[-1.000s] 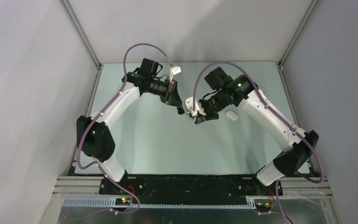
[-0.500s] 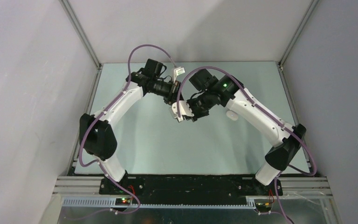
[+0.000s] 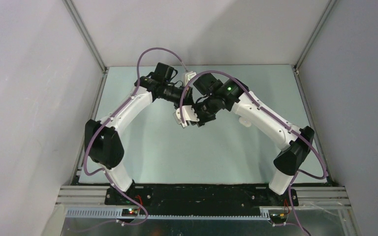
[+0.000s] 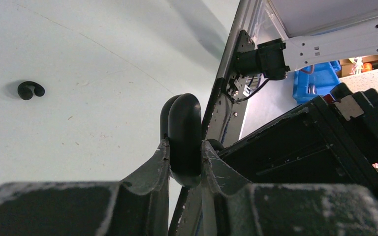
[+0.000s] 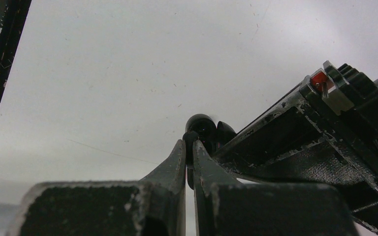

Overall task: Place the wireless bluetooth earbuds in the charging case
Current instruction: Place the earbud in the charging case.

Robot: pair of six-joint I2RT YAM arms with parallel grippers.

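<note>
Soft, even light falls from above in the top view. The pale table (image 3: 142, 147) carries only faint, soft-edged shadows, and the picture is sharp. In the left wrist view the table glares almost white, while the left end effector (image 4: 184, 146) is dark and blurred and its black case (image 4: 182, 113) shows a dull sheen. The right wrist view is greyer. There the right end effector (image 5: 189, 147) is out of focus, its black earbud (image 5: 191, 139) a mere silhouette.

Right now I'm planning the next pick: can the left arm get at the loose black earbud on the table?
Probably not yet. The left gripper is shut on the black case, so it has no free jaws. The black earbud itself lies in the open on the table, nothing covering it.
</note>
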